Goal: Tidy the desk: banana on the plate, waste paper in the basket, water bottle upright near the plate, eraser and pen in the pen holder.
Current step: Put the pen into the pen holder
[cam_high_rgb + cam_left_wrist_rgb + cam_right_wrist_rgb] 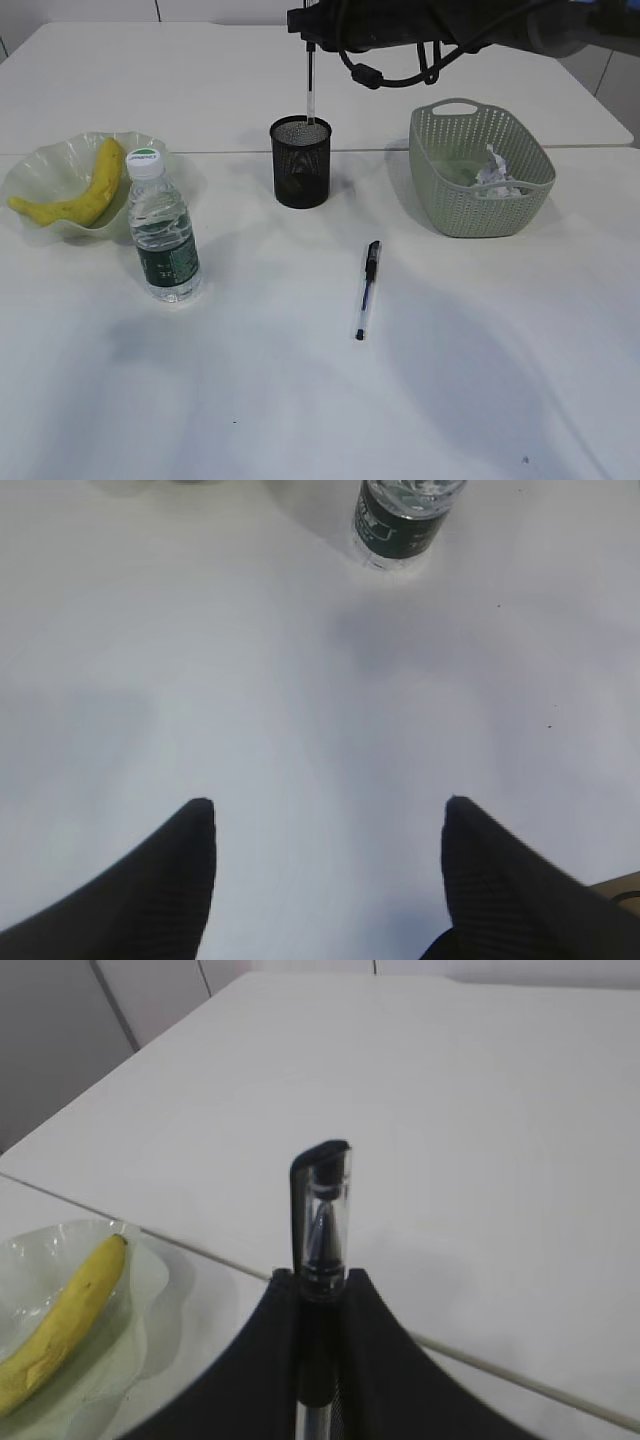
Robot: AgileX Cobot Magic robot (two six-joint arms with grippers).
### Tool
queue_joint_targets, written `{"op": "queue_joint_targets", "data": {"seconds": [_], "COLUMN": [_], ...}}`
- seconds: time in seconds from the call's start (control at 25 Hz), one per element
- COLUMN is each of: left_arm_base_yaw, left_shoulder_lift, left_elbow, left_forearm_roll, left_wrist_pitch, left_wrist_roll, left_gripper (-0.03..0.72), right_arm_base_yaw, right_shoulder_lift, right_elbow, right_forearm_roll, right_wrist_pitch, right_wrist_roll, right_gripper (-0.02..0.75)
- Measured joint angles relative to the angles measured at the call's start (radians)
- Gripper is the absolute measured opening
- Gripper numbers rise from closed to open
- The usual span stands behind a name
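White desk fills nearly everything I can see, made of two tops butted together with a seam running across behind the things. Largest on it is the pale green woven basket, out at about two o'clock from the desk's middle, with a crumpled ball of waste paper lying inside. Over at ten o'clock sits the wavy-edged, pale green plate, and the yellow banana lies curved in it. Just in front of the plate, touching or nearly so, the water bottle stands upright with its white cap on and a dark green label round it. At twelve o'clock is the black mesh pen holder. Whether the eraser is inside it I cannot tell.

Above the holder the right arm's dark bulk crosses the top edge. Its right gripper has its jaws clamped together on a clear-barrelled pen, which hangs upright with its lower end at the holder's rim. A second pen, black-capped, lies flat on the desk near the middle, at about five o'clock from the holder and well apart from it.

The left gripper hangs over bare desk with its jaws spread wide and nothing between them, the bottle's base well ahead of it.
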State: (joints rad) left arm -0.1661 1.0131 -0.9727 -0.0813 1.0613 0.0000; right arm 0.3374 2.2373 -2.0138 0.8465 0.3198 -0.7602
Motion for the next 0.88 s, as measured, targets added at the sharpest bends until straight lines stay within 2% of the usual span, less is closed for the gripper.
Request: {"op": "queue_joint_targets", "data": {"seconds": [0.2, 0.56, 0.88], "left_arm_base_yaw": [0.000, 0.000, 0.000], "left_shoulder_lift": [0.002, 0.022, 0.025], "left_elbow": [0.000, 0.000, 0.000], "left_forearm_roll": [-0.002, -0.002, -0.021], "left_wrist_pitch": [0.000, 0.000, 0.000], "left_wrist_roll": [0.000, 0.000, 0.000], "left_gripper": [0.496, 0.496, 0.496], "right_arm_base_yaw": [0.000, 0.000, 0.000], "right_shoulder_lift": [0.039, 0.125, 0.162], "right_elbow": [-0.025, -0.100, -0.104], "right_forearm_roll": [0.054, 0.070, 0.072], "right_wrist_pitch": [-0.034, -0.034, -0.036], "right_wrist_roll": [-0.039, -0.113, -0.130], "right_gripper": [0.048, 0.048, 0.048]}}
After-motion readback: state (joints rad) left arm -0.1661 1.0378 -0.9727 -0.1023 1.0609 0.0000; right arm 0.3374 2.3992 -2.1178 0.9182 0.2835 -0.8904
